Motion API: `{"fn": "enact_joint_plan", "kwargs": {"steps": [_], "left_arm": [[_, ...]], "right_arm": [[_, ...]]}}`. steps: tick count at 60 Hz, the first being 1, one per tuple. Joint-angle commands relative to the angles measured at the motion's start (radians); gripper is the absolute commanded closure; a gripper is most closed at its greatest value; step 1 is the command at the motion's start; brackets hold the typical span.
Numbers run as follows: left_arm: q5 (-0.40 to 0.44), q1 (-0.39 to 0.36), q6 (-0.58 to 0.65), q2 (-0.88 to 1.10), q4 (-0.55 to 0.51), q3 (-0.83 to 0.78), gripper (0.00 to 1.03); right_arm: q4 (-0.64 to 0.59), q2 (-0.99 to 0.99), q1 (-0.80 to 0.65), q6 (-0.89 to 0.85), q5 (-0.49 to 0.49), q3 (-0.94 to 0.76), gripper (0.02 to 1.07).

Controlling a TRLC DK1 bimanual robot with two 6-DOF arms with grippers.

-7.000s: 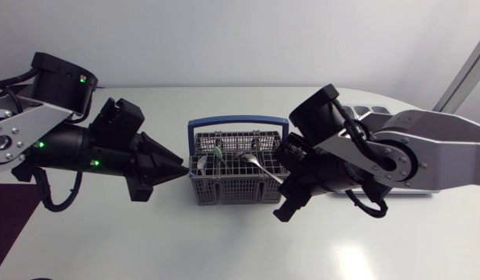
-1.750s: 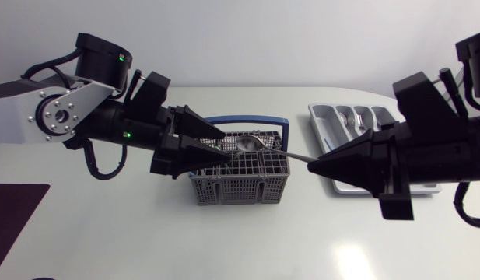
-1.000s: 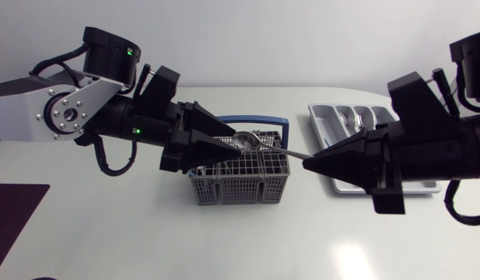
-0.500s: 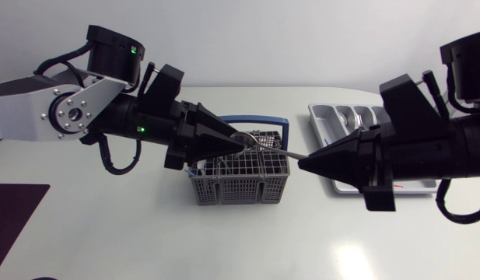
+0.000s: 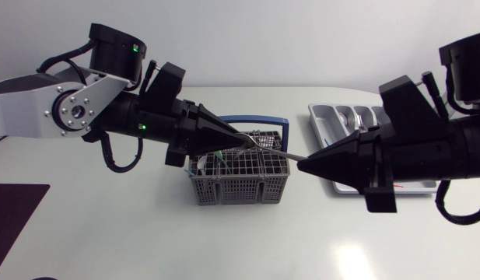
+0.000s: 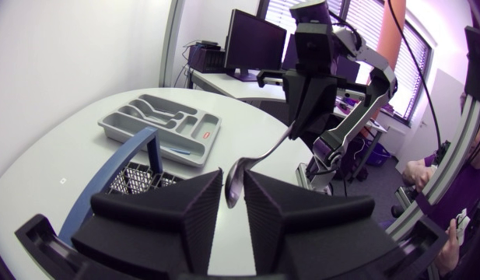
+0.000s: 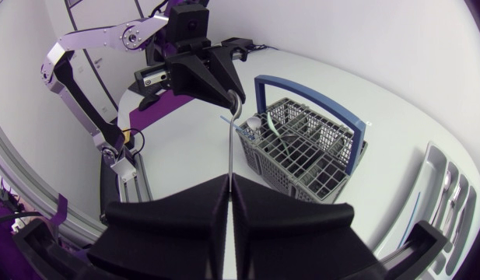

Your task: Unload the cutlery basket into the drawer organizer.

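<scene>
A metal spoon point(image 5: 271, 149) hangs level above the grey cutlery basket point(image 5: 240, 188) with its blue handle. My right gripper point(image 5: 302, 163) is shut on the end of the spoon's handle. My left gripper point(image 5: 238, 141) comes in from the other side, and its fingers press on the spoon's bowl. In the left wrist view the bowl point(image 6: 233, 185) sits between the pads of the left gripper point(image 6: 233, 201). From the right wrist view, the spoon point(image 7: 232, 140) runs straight ahead from the right gripper point(image 7: 229, 185) to the left gripper point(image 7: 234, 97). The grey drawer organizer point(image 5: 321, 128) lies behind my right arm.
The basket point(image 7: 302, 152) holds more cutlery, among it a green-handled piece point(image 5: 216, 158). The organizer point(image 6: 162, 124) holds some metal cutlery in its far slots. A dark purple mat point(image 5: 14, 210) lies at the table's near left corner.
My left gripper's fingers have come together on the spoon's bowl, having stood open around it before. The right arm has held the spoon nearly still.
</scene>
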Motion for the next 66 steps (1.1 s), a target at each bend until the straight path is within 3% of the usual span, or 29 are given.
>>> {"fn": "enact_joint_plan", "kwargs": {"steps": [1, 9, 35, 42, 44, 58, 66], "left_arm": [[0.025, -0.008, -0.010, 0.021, 0.010, 0.029, 0.90], [0.040, -0.010, -0.006, 0.021, 0.010, 0.029, 1.00], [0.043, -0.010, -0.007, 0.023, -0.016, 0.041, 1.00], [0.037, -0.005, -0.007, 0.021, -0.055, 0.067, 1.00], [0.036, -0.002, -0.007, 0.021, -0.075, 0.078, 1.00], [-0.024, 0.002, -0.006, 0.009, -0.151, 0.110, 1.00], [-0.101, 0.001, -0.003, 0.012, -0.245, 0.155, 1.00]], "right_arm": [[0.013, 0.003, 0.003, 0.024, -0.011, -0.023, 1.00], [0.013, 0.000, 0.002, 0.024, -0.012, -0.023, 1.00], [0.036, -0.009, 0.002, 0.035, -0.015, -0.032, 0.97], [0.035, -0.018, 0.000, 0.024, -0.003, -0.043, 0.58], [0.033, -0.020, 0.000, 0.016, -0.001, -0.044, 0.52], [0.025, -0.048, -0.025, -0.047, 0.052, -0.069, 0.26], [0.039, -0.130, 0.008, -0.149, 0.258, -0.121, 0.24]]}}
